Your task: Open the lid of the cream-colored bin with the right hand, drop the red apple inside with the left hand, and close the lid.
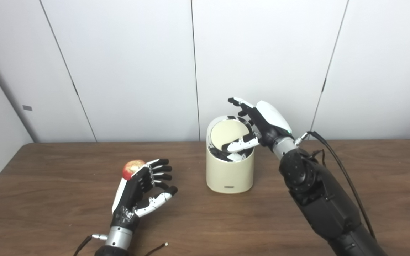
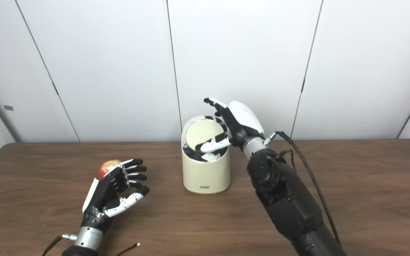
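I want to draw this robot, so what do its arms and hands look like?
Both hands, the left hand and right hand, are black and white: white shells on the back, black fingers with white parts and dark tips. Each wrist is a shiny silver ring. The right arm is thick, rounded and black, with a thin black cable looping along it. Thin wires also trail from the left wrist.

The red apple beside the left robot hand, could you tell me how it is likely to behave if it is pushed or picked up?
The red apple looks round, so a push would probably roll it across the table. Its skin seems smooth, so it might slip. The left robot hand is partly closed beside it, not gripping.
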